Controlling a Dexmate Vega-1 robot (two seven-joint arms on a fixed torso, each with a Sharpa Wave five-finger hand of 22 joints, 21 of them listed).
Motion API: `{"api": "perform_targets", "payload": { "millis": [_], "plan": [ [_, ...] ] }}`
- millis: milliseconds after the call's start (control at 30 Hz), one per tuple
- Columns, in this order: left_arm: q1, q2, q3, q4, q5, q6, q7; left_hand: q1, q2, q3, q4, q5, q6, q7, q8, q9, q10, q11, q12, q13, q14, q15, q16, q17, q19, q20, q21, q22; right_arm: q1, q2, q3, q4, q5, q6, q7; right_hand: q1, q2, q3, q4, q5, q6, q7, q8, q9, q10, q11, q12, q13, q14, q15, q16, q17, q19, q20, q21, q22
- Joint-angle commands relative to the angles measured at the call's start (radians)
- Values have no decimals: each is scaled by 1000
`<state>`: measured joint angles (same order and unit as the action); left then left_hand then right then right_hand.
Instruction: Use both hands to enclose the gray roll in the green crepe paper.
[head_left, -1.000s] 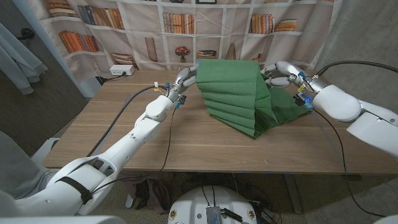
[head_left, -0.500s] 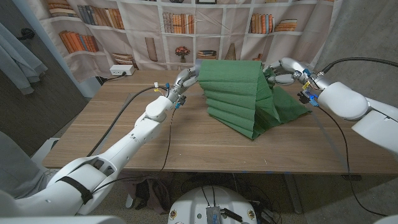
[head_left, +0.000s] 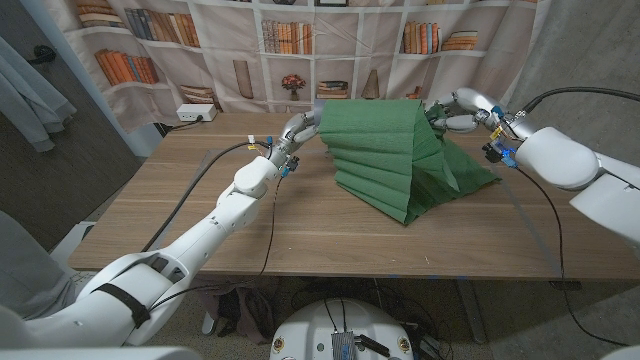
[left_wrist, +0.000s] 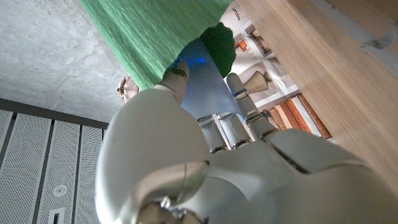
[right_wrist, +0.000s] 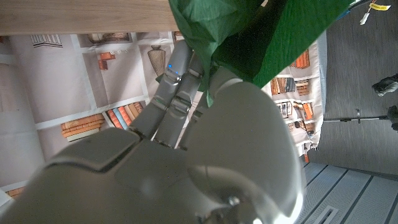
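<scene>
Head view gave me the green crepe paper (head_left: 390, 155) just right of centre in the upper half of the frame, lifted off the wooden table (head_left: 200, 230) at its upper edge and hanging down in horizontal ridges, its lower right corner trailing onto the tabletop. I could see the gray roll at the paper's left end, in my left hand. My left hand (head_left: 298, 130) held the gray roll under the paper, at the sheet's left side, and in the left wrist view the fingers (left_wrist: 239, 118) reached up beside the green edge (left_wrist: 155, 37) with the thumb against the roll. My right hand (head_left: 460, 110) held the upper right corner, toward the upper right of the frame; the right wrist view showed the paper (right_wrist: 261, 31) bunched against that hand's fingers (right_wrist: 180, 87). Behind the table hung a bookshelf-print backdrop (head_left: 260, 45), and a white power strip (head_left: 197, 113) sat at the table's upper left edge.
</scene>
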<state>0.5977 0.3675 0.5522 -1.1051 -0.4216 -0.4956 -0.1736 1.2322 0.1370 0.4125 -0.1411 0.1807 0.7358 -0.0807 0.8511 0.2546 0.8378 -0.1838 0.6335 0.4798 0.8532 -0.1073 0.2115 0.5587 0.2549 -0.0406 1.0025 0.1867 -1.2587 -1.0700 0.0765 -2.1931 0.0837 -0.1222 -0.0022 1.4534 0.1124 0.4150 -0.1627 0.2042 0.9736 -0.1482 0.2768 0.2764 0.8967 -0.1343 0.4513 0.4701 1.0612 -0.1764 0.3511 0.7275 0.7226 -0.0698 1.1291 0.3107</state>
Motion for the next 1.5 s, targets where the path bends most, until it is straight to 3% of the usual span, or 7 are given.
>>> {"api": "perform_targets", "payload": {
  "millis": [33, 500, 633, 1000, 1500],
  "plan": [
    [-29, -11, 21, 42, 27, -15, -18, 5, 2, -3, 3, 6, 9, 3, 5, 0, 6, -3, -3, 4, 10, -131, 2, 3, -8, -29, 6, 0, 51, -39, -2, 5, -21, 7, 68, 11, 4, 5, -1, 10, 7, 6, -3, 3, 8, -2, 0, 4, 4, -57, -3, 3, 4, -156, 4, 2],
    [-60, -2, 74, 47, 135, 1, 15, 8, 1, -5, 1, 6, 12, 1, 7, 2, 7, -2, -2, 5, 14, -132, 4, 6, -7, -29, 7, 0, 96, -60, 11, -3, -44, 36, 110, 12, 4, 6, -1, 10, 9, 6, -3, 4, 8, -2, -2, 7, 7, -57, -4, 3, 4, -156, 8, -3],
    [-70, -8, 91, 61, 148, -6, -2, 9, 1, -5, 1, 6, 12, -1, 9, 4, 7, -2, -2, 4, 13, -131, 3, 7, -7, -30, 8, 0, 131, -79, -3, 1, -51, 46, 136, 11, 5, 7, -1, 10, 7, 5, -4, 5, 7, -1, -3, 7, 8, -56, -5, 3, 3, -156, 9, -4],
    [-93, -23, 122, 93, 168, -38, -46, 10, 1, -7, 1, 6, 8, -2, 11, 8, 5, -1, -3, 6, 10, -131, 2, 8, -9, -30, 8, 0, 291, -152, -96, 39, -68, 70, 232, 12, 4, 7, -2, 11, 9, 6, -5, 5, 8, -2, -4, 9, 8, -58, -7, 4, 4, -155, 13, -8],
    [-123, -44, 145, 142, 166, -67, -112, 11, 2, -8, 2, 6, 6, -4, 11, 8, 2, 0, -3, 8, 7, -131, 0, 9, -12, -30, 8, -1, 556, -183, -272, 108, -130, 113, 374, 12, 3, 7, -1, 10, 9, 3, -6, 6, 10, -4, -7, 8, 10, -57, -8, 4, 3, -156, 15, -14]
  ]
}}
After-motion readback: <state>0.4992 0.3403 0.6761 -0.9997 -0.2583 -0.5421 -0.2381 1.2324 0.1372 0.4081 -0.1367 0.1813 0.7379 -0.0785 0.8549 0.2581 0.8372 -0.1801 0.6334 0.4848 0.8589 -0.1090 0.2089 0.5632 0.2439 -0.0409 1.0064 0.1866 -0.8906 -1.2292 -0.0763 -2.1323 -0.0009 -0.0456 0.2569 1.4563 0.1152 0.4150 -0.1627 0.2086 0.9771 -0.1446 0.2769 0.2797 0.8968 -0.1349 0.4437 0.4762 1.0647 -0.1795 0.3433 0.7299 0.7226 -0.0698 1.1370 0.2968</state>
